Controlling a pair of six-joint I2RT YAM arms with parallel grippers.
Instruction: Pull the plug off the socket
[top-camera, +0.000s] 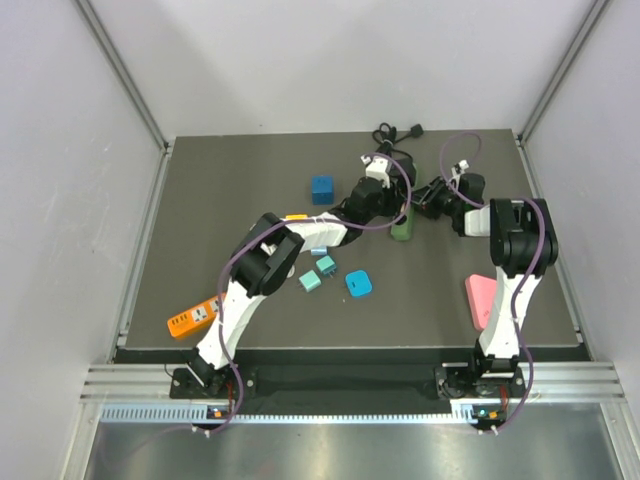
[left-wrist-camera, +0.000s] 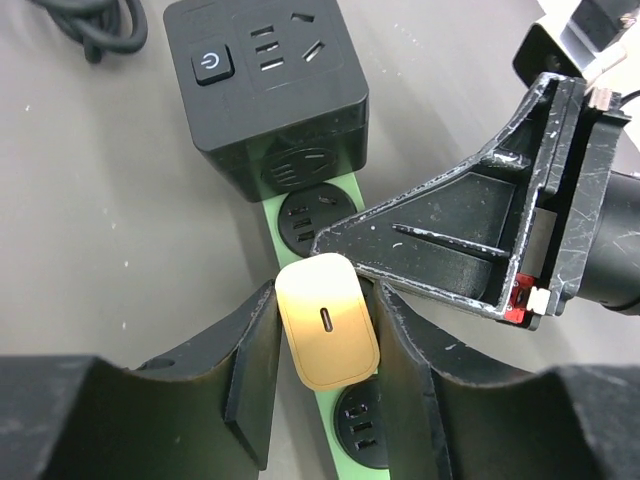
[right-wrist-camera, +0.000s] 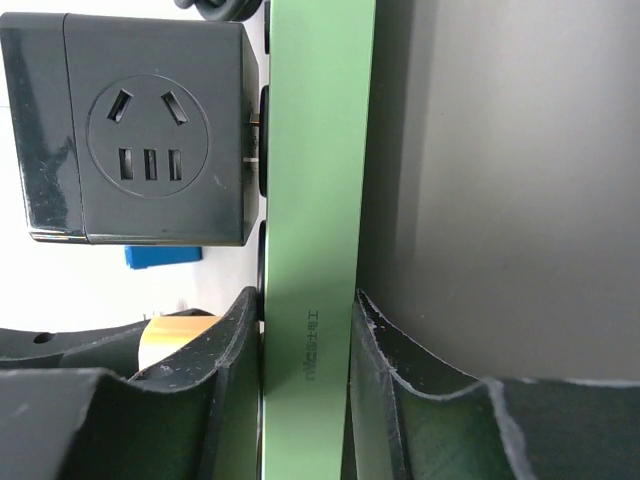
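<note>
Your left gripper (left-wrist-camera: 325, 305) pinches the cream plug (left-wrist-camera: 328, 340), seated in the green socket strip (right-wrist-camera: 312, 200) one outlet from the black cube (left-wrist-camera: 265, 80). Your right gripper (right-wrist-camera: 306, 312) squeezes the strip's socket face and underside just below that cube.

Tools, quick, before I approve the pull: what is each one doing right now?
Left tool: closed on the cream plug.
Right tool: closed on the green socket strip.

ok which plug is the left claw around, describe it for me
Find the long green power strip on the dark table. Near the big black cube adapter plugged into it sits a small cream plug, rounded, one slot on top.
</note>
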